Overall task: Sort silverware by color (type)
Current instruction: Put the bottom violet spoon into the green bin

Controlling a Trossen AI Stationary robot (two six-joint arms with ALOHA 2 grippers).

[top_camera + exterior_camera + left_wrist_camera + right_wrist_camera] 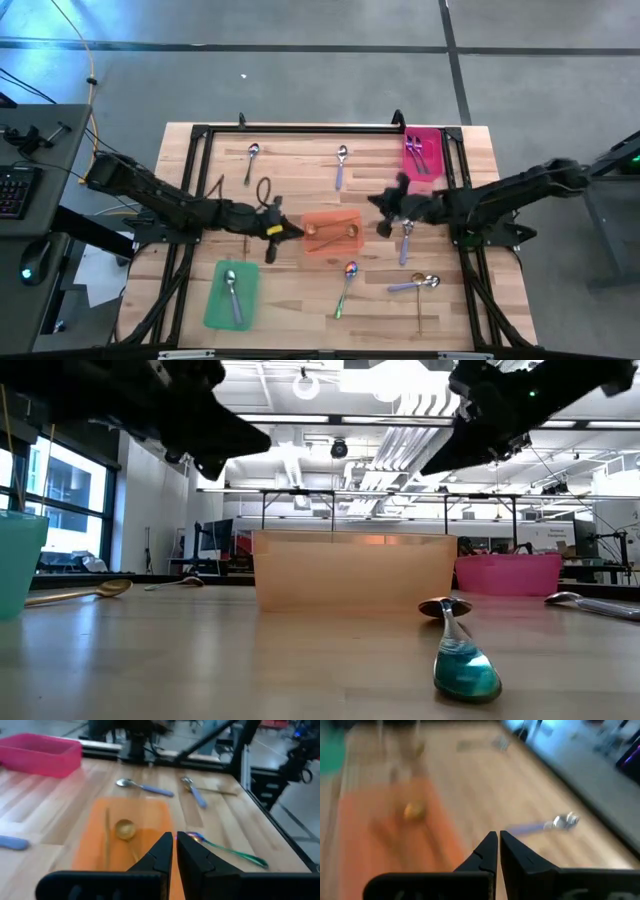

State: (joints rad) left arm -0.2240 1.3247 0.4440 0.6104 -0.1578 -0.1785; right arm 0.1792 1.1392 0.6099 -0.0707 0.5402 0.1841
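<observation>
Both grippers hover shut and hold nothing. My left gripper (288, 232) (175, 842) hangs at the left edge of the orange tray (318, 245), which holds gold pieces (333, 231) (124, 828). My right gripper (380, 213) (498, 840) hangs just right of that tray. A purple-handled spoon (407, 240) lies on the table below the right gripper. A rainbow spoon (346, 285) (465, 660) lies flat near the near edge. The green tray (215, 300) holds a silver spoon (232, 292). The pink tray (422, 135) holds purple-handled pieces (418, 157).
Loose on the table lie a silver spoon (252, 160), a purple-handled spoon (341, 165) near the far edge, a gold spoon (263, 190) left of centre, and a purple-handled spoon crossing a gold piece (420, 285) at the near right. Black frame rails (300, 128) border the table.
</observation>
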